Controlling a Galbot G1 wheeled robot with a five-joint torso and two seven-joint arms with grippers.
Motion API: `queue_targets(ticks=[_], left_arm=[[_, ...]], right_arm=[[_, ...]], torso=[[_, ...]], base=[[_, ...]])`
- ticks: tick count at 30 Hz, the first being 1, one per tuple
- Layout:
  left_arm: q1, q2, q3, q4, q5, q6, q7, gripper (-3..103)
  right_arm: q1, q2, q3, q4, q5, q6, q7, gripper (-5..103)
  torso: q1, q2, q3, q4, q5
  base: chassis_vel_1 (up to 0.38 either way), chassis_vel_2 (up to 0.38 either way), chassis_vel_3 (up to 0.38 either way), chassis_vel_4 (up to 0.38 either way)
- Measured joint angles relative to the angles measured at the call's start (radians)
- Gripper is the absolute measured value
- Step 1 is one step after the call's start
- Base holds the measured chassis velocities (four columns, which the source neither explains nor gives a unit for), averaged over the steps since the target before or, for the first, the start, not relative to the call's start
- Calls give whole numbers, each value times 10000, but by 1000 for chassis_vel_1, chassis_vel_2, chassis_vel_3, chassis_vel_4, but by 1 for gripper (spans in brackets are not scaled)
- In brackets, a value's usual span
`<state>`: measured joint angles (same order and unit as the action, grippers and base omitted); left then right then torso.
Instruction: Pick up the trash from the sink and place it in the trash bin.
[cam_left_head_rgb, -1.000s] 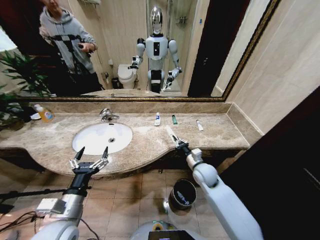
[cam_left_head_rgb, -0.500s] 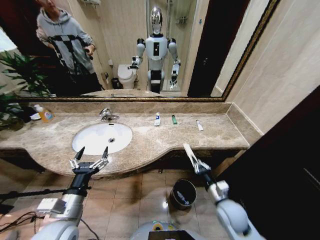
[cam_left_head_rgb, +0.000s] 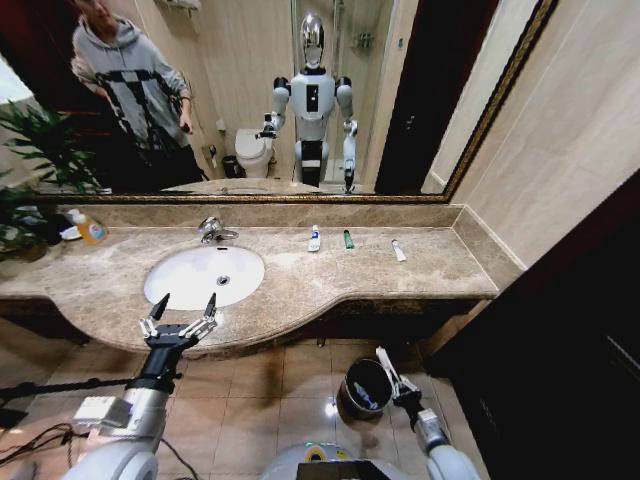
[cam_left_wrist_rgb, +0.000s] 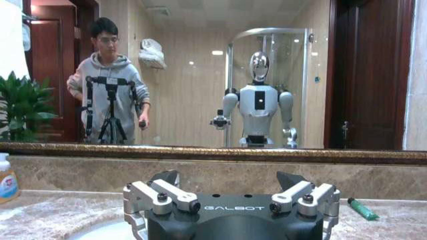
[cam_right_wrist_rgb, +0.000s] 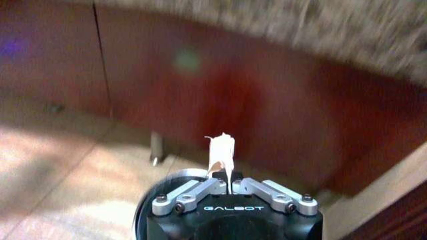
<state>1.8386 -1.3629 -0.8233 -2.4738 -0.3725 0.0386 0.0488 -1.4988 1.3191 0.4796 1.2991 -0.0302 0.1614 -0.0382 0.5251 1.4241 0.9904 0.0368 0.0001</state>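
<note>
Currently, right gripper (cam_left_head_rgb: 392, 376): low, below the counter edge, just beside and over the bin (cam_left_head_rgb: 364, 389); jaws pinched on a white strip (cam_left_head_rgb: 383, 360) that stands up from the fingertips; same strip (cam_right_wrist_rgb: 221, 153) clamped upright between closed fingers in the right wrist view, dark cabinet front behind it.
Left gripper (cam_left_head_rgb: 179, 320): hovering at the front edge of the counter (cam_left_head_rgb: 300, 285), just before the sink (cam_left_head_rgb: 205, 275); fingers spread wide, holding nothing; in the left wrist view its fingers (cam_left_wrist_rgb: 160, 192) splayed apart, facing the mirror (cam_left_wrist_rgb: 200, 75).
Bin: dark, round, shiny rim, on the tiled floor (cam_left_head_rgb: 270, 390) under the counter overhang; some item inside, too small to tell.
Sink: white oval basin, drain at centre, faucet (cam_left_head_rgb: 213, 230) behind it.
Trash on the counter, well right of the sink, near the back wall: white tube (cam_left_head_rgb: 315, 238); green tube (cam_left_head_rgb: 348, 239); second white tube (cam_left_head_rgb: 399, 250); green tube (cam_left_wrist_rgb: 362, 208) also in the left wrist view.
Soap bottle (cam_left_head_rgb: 88, 227): far left of the counter, upright.
</note>
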Motion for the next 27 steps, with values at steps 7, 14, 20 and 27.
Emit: queue_targets(ticks=[7, 14, 20, 27], left_arm=[[0, 0, 0, 0, 0, 0, 0, 100], [0, 0, 0, 0, 0, 0, 0, 100], [0, 0, 0, -1, 0, 0, 0, 100], [0, 0, 0, 0, 0, 0, 0, 100]], right_arm=[[1597, 541, -157, -3211, -652, 184, -314, 0], [2622, 1084, -211, -4827, -1128, 270, -464, 0], [3859, 1454, -174, -6481, -1569, 543, -487, 0], [4641, 1473, -79, -7767, -1961, 754, -395, 0]], torso=[[0, 0, 0, 0, -2], [0, 0, 0, 0, -2], [0, 0, 0, 0, -3], [0, 0, 0, 0, -2]], base=[[0, 0, 0, 0], [0, 0, 0, 0], [0, 0, 0, 0], [0, 0, 0, 0]])
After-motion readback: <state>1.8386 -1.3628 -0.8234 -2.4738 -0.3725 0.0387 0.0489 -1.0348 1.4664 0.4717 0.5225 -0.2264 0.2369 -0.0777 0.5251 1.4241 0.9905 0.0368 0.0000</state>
